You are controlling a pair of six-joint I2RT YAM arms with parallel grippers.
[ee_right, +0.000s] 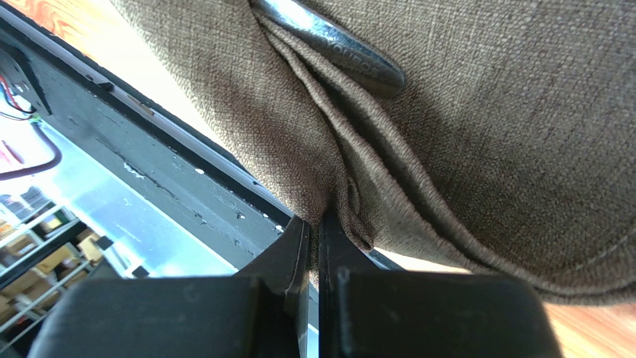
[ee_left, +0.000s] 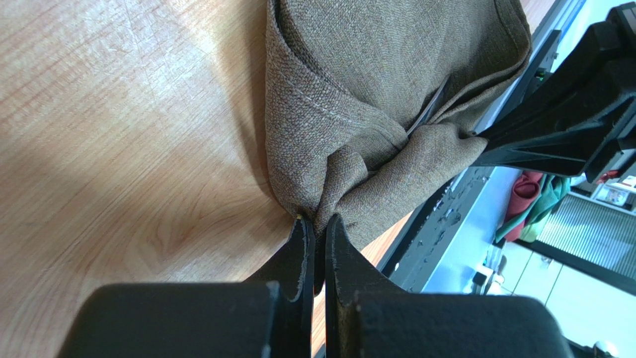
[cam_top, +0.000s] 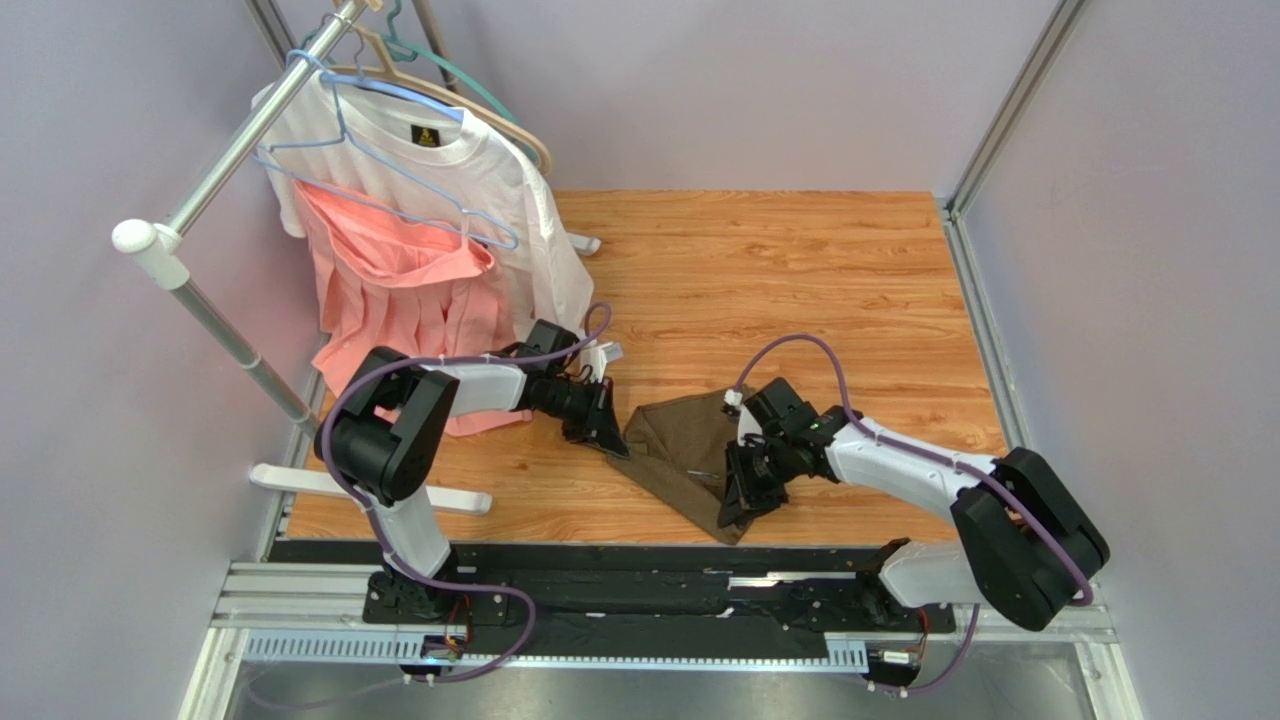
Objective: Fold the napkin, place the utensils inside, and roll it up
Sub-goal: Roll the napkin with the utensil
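Top external: the napkin lies bunched near the front edge of the table. Left gripper pinches its corner, right gripper pinches a fold. A utensil handle, probably the knife, peeks out.

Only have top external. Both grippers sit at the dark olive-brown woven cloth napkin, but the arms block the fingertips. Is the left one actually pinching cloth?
Observer: Yes. The left wrist view shows the left gripper shut on a bunched corner of the napkin.
Operator: And the right?
Observer: The right gripper is shut too, clamping a pleated fold of the cloth.
Operator: Any utensil inside?
Observer: One silver metal utensil handle pokes out of a fold just beyond the right fingertips. I cannot tell which utensil it is.
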